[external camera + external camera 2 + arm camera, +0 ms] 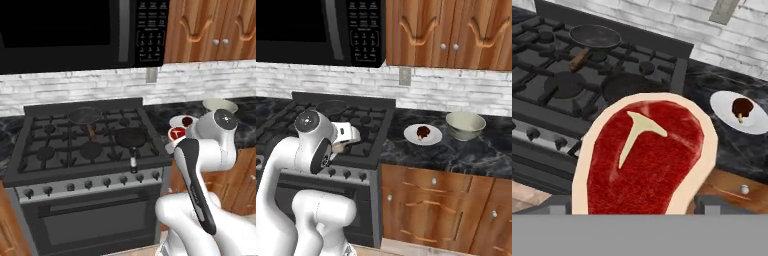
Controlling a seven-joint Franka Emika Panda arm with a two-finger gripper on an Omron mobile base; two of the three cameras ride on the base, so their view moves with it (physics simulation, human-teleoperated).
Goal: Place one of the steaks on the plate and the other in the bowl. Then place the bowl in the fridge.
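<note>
one red steak (647,155) fills hand view; right view shows bowl (465,125).

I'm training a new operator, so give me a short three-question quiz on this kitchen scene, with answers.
1. True or false: the dark steak lies on the plate.
2. The bowl on the counter holds: A a steak, B nothing, C a spoon.
3. What sits between the fingers of the gripper?

Key: 1 true. 2 B. 3 the red steak, held over the front edge of the stove.
</note>
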